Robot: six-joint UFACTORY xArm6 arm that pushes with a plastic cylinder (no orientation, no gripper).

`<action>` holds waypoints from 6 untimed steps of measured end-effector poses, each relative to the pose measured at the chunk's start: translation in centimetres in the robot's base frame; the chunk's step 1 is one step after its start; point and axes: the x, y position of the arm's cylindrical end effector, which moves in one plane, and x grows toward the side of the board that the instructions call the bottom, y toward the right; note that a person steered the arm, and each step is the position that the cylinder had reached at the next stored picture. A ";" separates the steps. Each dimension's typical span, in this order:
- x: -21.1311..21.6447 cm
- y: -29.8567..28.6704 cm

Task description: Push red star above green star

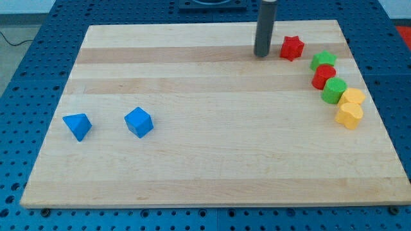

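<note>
The red star [291, 47] lies near the board's top right. The green star [323, 61] lies just right of it and a little lower, at the top of a curved row of blocks. My tip [261, 55] rests on the board just left of the red star, with a small gap between them. The rod rises straight up out of the view's top.
Below the green star run a red block [323, 77], a green block [334, 90], a yellow block [352, 97] and a yellow block [349, 115]. Two blue blocks [78, 126] [139, 122] lie at the left. The wooden board [205, 160] sits on a blue perforated table.
</note>
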 end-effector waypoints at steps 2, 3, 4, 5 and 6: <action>-0.3 5.5; -0.5 6.6; -2.7 6.7; -4.0 8.0; -3.5 10.3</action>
